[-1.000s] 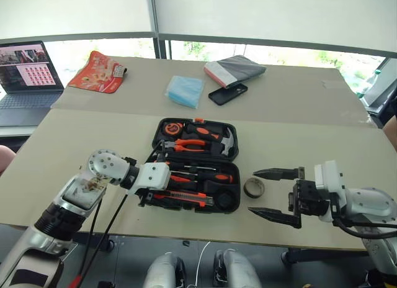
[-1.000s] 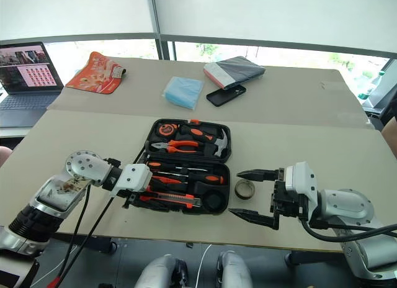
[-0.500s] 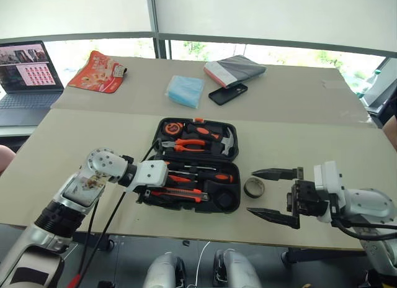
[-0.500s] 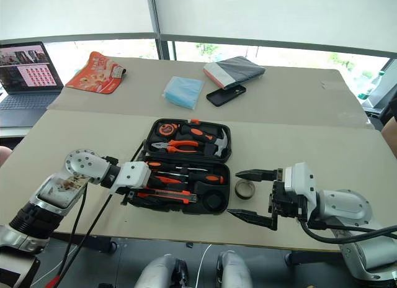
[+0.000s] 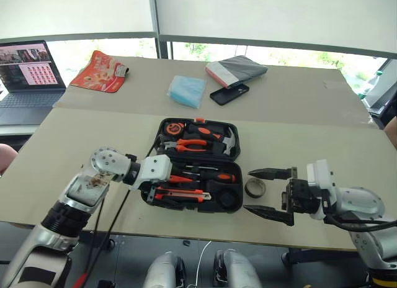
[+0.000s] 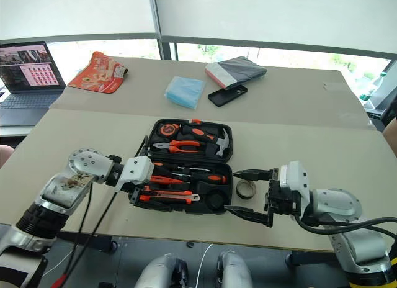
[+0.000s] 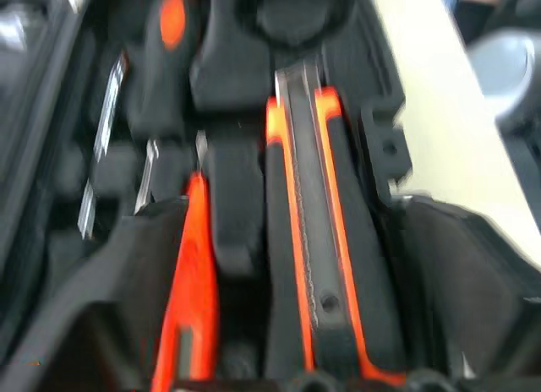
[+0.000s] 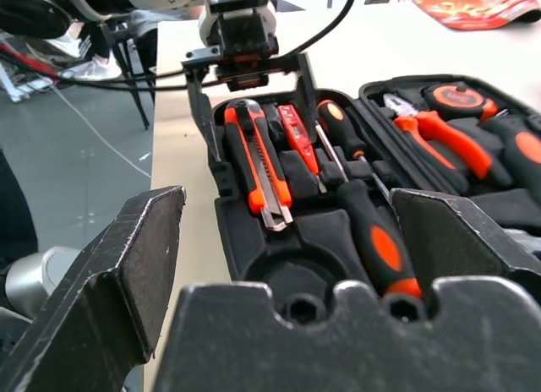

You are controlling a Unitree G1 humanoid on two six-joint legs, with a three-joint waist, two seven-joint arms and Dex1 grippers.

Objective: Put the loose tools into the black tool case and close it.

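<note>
The black tool case [image 5: 157,141] lies open in the middle of the table. Its near half holds the screwdrivers [image 5: 208,175] and the black-and-orange utility knife [image 5: 181,193], which rests in its slot. My left gripper [image 8: 258,113] is at the case's left end, open, with its fingers [image 8: 199,105] standing either side of the knife's end and off it. The small dark tape roll [image 5: 254,187] lies on the table just right of the case. My right gripper [image 5: 248,190] is open and level, its fingertips spread to either side of the roll.
The case's far half holds orange-handled pliers [image 5: 186,146], a hammer [image 5: 227,141] and a tape measure [image 5: 173,127]. Farther back lie a blue cloth [image 5: 186,90], a black phone [image 5: 228,94], a grey pouch [image 5: 236,69], a red packet [image 5: 99,71] and a laptop [image 5: 26,71].
My left gripper carried the utility knife a little further over the case, then opened and let it go; the knife now lies in its slot. The right gripper stayed open and moved a little left.
</note>
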